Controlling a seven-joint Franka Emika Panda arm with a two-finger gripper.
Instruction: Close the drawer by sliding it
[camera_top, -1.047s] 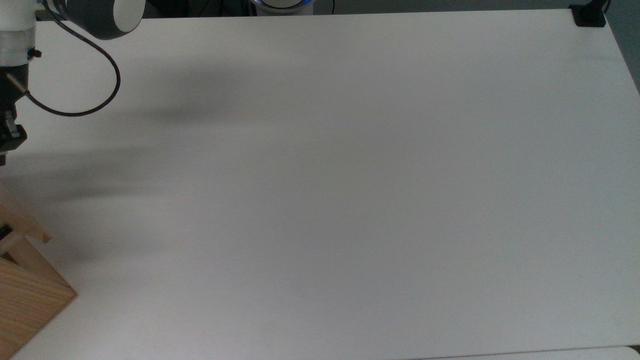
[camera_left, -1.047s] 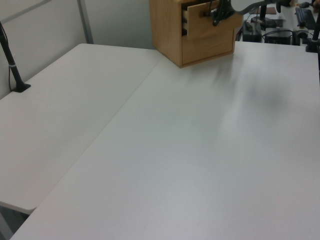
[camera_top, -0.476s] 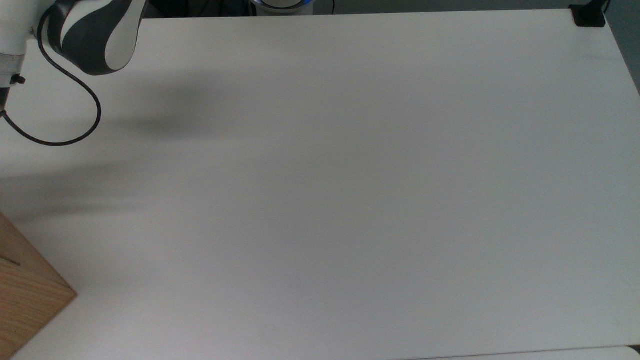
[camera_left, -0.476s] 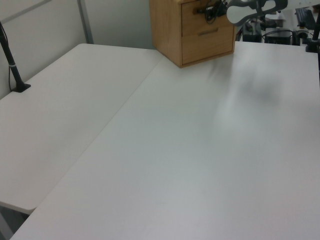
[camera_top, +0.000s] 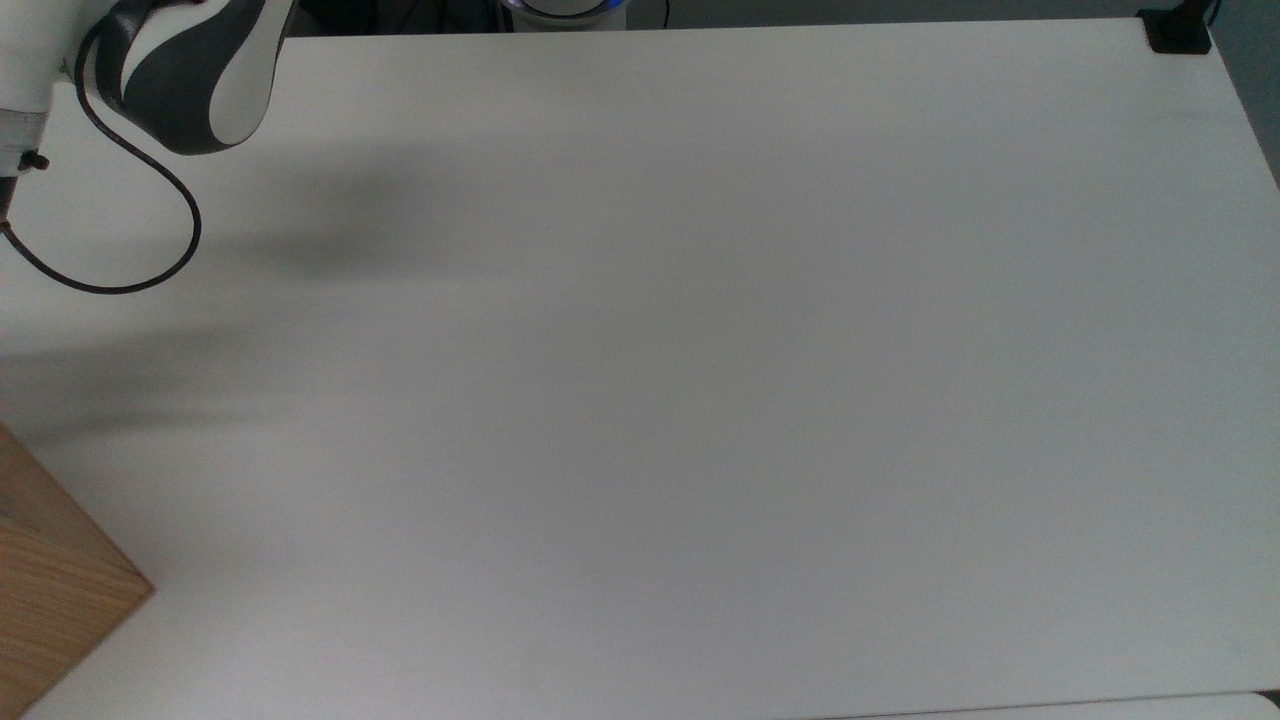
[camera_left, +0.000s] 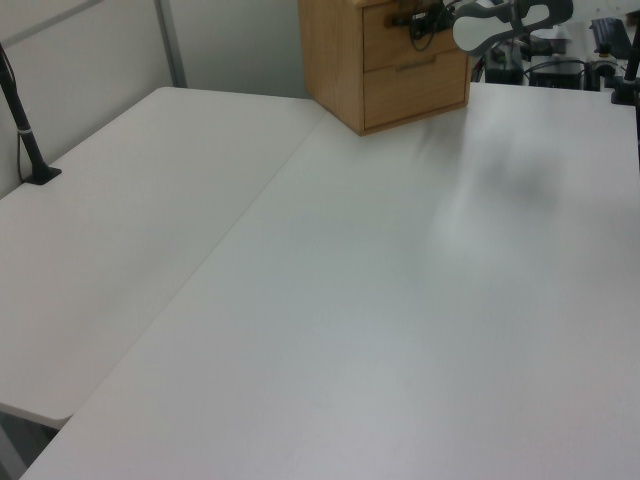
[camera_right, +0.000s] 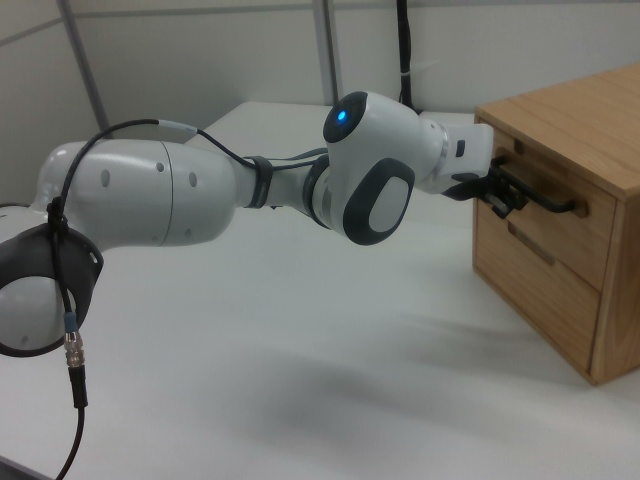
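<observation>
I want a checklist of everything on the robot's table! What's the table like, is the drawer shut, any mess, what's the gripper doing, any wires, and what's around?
Surface: white table, bare across the middle.
Job's things: the drawer, the top one in the wooden cabinet, sits flush with the cabinet front; its black handle sticks out.
Clutter: nothing seen.
Grippers: the gripper is at the drawer's handle; whether its fingers are open or shut cannot be told.
Cables: a black cable loops by the arm in the top view; another cable hangs off the arm's base in the right view.
Surroundings: a black clamp on the table corner, a second white table alongside.
</observation>
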